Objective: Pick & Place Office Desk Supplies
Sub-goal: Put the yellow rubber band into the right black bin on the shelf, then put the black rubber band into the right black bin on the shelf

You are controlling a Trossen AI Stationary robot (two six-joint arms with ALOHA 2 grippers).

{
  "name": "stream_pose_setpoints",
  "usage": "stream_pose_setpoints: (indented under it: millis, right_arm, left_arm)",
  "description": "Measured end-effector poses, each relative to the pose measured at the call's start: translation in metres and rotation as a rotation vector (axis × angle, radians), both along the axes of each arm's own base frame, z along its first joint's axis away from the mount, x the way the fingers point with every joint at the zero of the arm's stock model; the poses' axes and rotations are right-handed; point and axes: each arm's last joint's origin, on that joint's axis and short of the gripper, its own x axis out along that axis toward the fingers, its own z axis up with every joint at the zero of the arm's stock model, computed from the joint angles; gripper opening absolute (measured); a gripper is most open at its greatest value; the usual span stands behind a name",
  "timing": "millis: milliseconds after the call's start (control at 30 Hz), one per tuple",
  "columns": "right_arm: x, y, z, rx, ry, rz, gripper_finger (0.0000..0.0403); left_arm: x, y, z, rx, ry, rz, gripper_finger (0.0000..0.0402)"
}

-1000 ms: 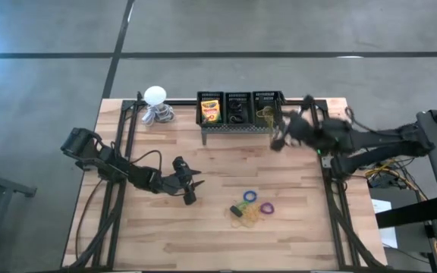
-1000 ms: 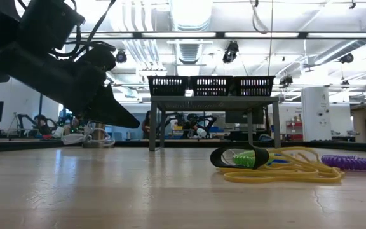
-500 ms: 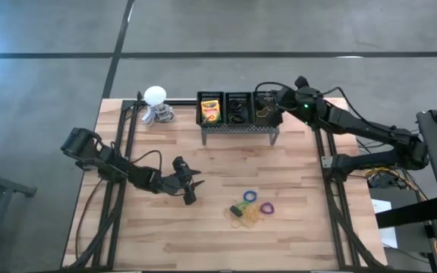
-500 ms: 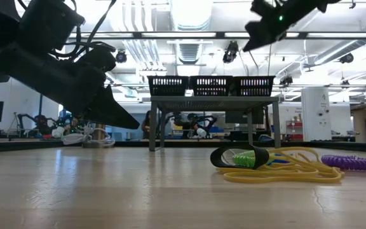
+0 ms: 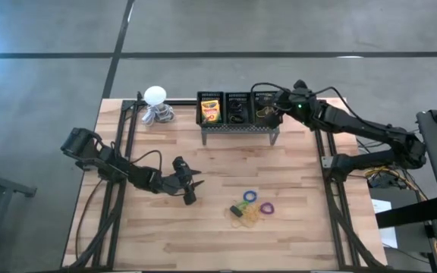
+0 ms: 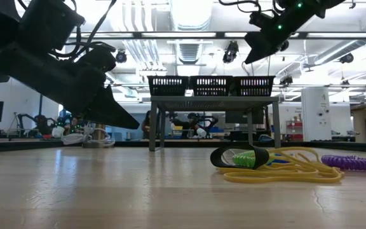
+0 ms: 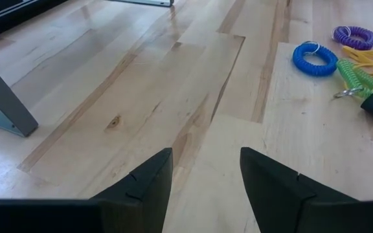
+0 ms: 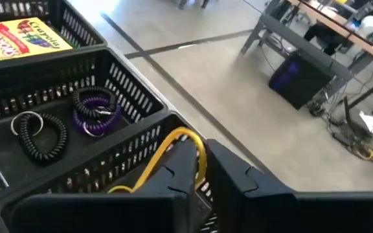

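Only right wrist view – right pincer [image 8: 203, 169] pinching yellow rubber band [image 8: 173, 145] | left pincer [image 7: 204, 178] spread

bare wood [image 5: 226, 163] mid-table, raised baskets [image 5: 239, 110] seemingly blocking the back edge

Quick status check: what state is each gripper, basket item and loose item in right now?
Left gripper, open, empty, above the table.
Right gripper, closed on yellow rubber band over right basket.
Crayon box, in left basket.
Black ring, purple ring, in middle basket.
Loose pile, on table, unsorted.
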Motion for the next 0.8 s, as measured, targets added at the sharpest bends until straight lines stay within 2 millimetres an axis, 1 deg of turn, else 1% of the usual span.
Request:
stream_pose_setpoints:
  millis: [233,367,467,567,667,800]
  right_arm:
    - [-0.004,0.0,0.003,-0.003,-0.008,-0.012,0.0108]
    - [-0.006,0.012,0.011,-0.011,-0.055,0.028,0.0128]
    - [-0.005,0.03,0.016,0.004,-0.11,0.108,0.0134]
    - [-0.002,0.051,0.012,0.059,-0.15,0.213,0.0133]
    - [0.003,0.075,-0.003,0.114,-0.137,0.309,0.0127]
    - [0.007,0.11,-0.032,0.185,-0.085,0.438,0.0119]
  left_arm:
    - [0.0,0.0,0.0,0.0,0.0,0.0,0.0186]
    - [0.0,0.0,0.0,0.0,0.0,0.0,0.0186]
    - [0.0,0.0,0.0,0.0,0.0,0.0,0.0186]
    - [0.0,0.0,0.0,0.0,0.0,0.0,0.0186]
    - [0.0,0.0,0.0,0.0,0.0,-0.001,0.0186]
    - [0.0,0.0,0.0,0.0,0.001,-0.001,0.0186]
